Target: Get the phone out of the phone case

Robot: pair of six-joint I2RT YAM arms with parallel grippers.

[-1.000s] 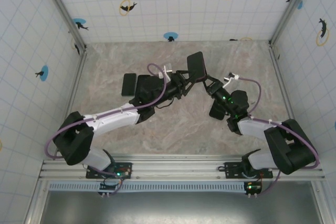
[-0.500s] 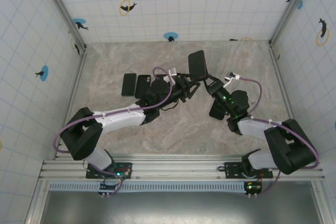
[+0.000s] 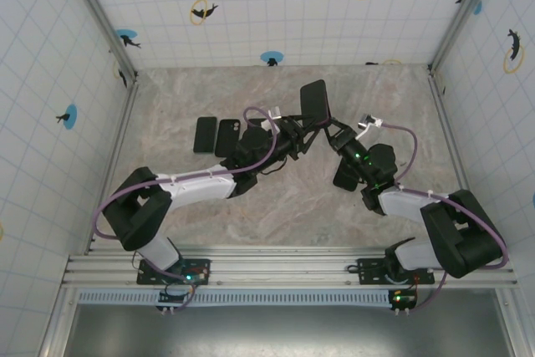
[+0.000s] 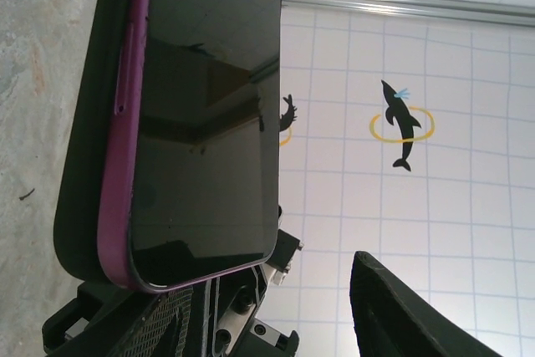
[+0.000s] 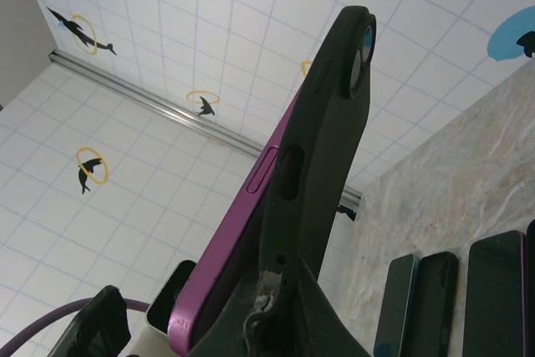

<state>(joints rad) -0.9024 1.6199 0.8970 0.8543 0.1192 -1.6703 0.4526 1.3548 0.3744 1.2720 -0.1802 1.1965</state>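
1 phone sits partly in 1 phone case, held upright above the middle of the table between 2 arms. The phone has a glossy black screen and a purple frame with slim side buttons. The case is matte black and soft-looking, with rounded corners, a side cutout and a camera hole near its top. Along 1 long side the case stands away from the purple frame.

The right gripper has its jaws pressed together, pinching the lower end of the case. The left gripper hangs just beside the phone with its jaws spread. In the left wrist view its 2 fingers stand apart below the screen, and the right-hand one is clear of the phone. Whether the other finger touches the case I cannot tell.

2 dark flat slabs lie side by side on the marbled stone-look tabletop, left of the grippers. A 3rd dark slab is half hidden under the right arm. Whether these are phones or empty cases is hard to make out.
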